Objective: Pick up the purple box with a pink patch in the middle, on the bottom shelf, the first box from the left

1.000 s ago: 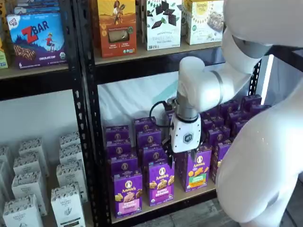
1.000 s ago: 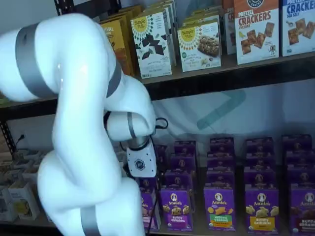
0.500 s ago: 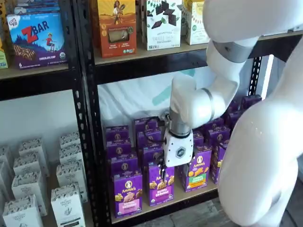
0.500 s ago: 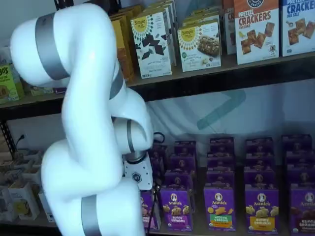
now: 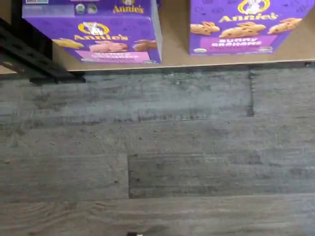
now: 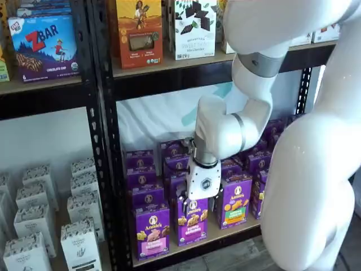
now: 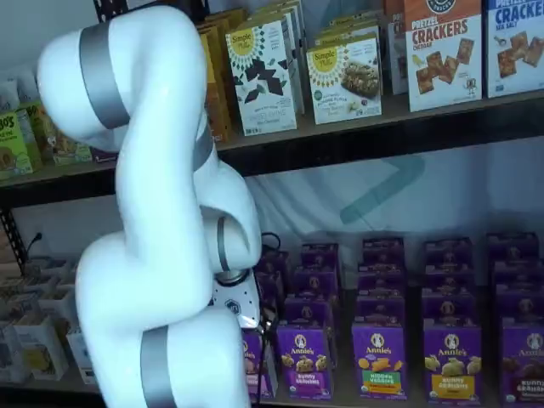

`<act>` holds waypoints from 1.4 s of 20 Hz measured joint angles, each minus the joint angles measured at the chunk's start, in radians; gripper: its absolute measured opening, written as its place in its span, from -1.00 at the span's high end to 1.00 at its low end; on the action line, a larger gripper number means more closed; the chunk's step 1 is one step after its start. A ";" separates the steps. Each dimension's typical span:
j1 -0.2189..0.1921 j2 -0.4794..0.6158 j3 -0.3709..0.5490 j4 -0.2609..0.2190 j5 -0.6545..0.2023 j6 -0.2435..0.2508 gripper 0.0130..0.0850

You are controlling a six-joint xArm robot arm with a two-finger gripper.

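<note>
The purple box [image 6: 152,230] with the pink patch is standing upright at the front of the bottom shelf [image 6: 223,235], at about seven o'clock from the gripper [image 6: 198,207] in that shelf view, untouched and leading its own row of Annie's boxes. The wrist view is showing its front [image 5: 96,40] just behind the shelf's front edge, with the Bunny Grahams box [image 5: 252,27] beside it and a bare strip of board between them. Over the last second the arm has been travelling from in front of the green-patch box [image 6: 235,201] toward nine o'clock and lowering; the white gripper body is now hanging in front of the Bunny Grahams box [image 6: 192,220], one column short of the target. That is judged to mean the approach is progressing but not finished: a further shift toward nine o'clock is needed before any closing. The fingers are showing only as short dark tips under the white body in both shelf views, so their opening cannot be judged. Nothing is seen held, and no contact with any box is evident.
</note>
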 joint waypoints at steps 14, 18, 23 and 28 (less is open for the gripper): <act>0.021 0.229 -0.188 0.001 -0.022 0.019 -1.00; 0.036 0.283 -0.237 0.041 -0.022 -0.005 -1.00; 0.052 0.343 -0.292 0.102 -0.035 -0.048 -1.00; 0.062 0.383 -0.337 0.137 -0.034 -0.073 -1.00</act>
